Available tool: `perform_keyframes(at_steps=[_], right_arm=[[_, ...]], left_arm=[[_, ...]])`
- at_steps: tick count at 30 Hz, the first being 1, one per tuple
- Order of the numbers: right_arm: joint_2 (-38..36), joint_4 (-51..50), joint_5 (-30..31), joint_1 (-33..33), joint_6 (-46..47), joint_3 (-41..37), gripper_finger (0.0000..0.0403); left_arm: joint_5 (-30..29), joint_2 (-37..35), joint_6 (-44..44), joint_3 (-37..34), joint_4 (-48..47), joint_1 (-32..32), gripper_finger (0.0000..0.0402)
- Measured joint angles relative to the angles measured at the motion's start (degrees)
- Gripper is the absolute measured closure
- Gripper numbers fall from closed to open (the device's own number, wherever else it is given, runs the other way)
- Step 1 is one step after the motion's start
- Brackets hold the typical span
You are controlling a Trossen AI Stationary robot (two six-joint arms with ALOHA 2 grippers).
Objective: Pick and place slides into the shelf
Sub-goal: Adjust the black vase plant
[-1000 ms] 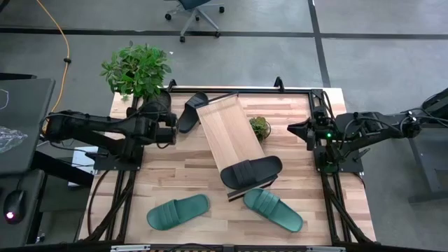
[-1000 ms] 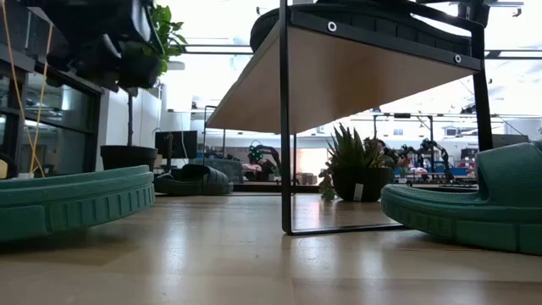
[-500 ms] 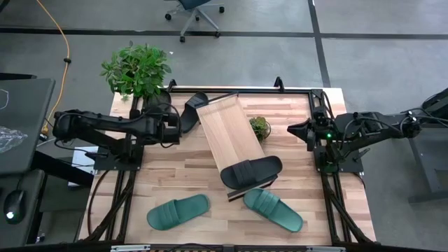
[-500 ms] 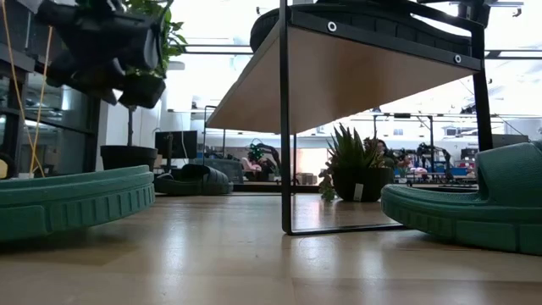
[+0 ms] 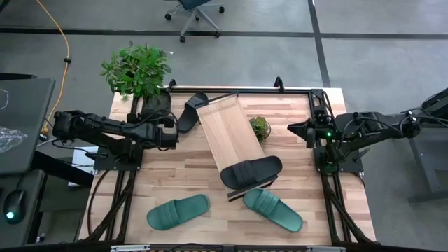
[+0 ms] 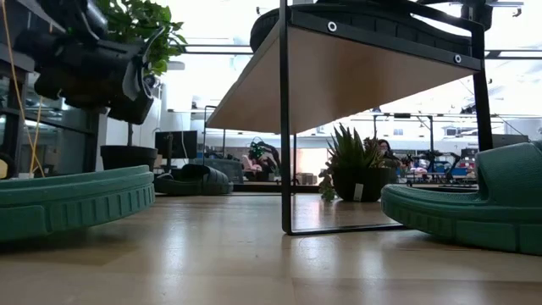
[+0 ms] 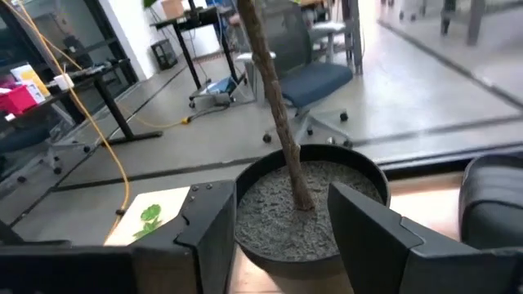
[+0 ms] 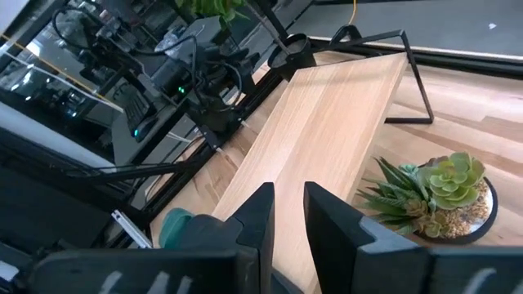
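Over the last second the left jaws [image 5: 170, 136], spread wide and empty, have come down a little toward the black slide [image 5: 190, 112] beside the shelf [image 5: 229, 135], which is still ungrasped on the counter [image 5: 182, 175]; the right jaws [image 5: 292, 129] wait narrow.
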Motion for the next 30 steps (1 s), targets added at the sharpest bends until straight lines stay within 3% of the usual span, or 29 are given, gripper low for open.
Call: perform_keyframes(at_steps=[8,18,30], right_arm=[[0.0,0.0,-0.5,0.0,1.1,0.0,0.0343],[0.1,0.0,-0.3,0.0,-0.2,0.0,0.0343],[0.1,0.0,-0.5,0.0,-0.6,0.0,0.0343]], left_arm=[[-6.2,0.0,3.0,-1.1,2.7,0.0,0.0218],[-5.6,0.0,6.4,-1.1,6.1,4.1,0.0218],[-0.2,0.0,31.6,-1.1,23.5,4.5,0.0218]])
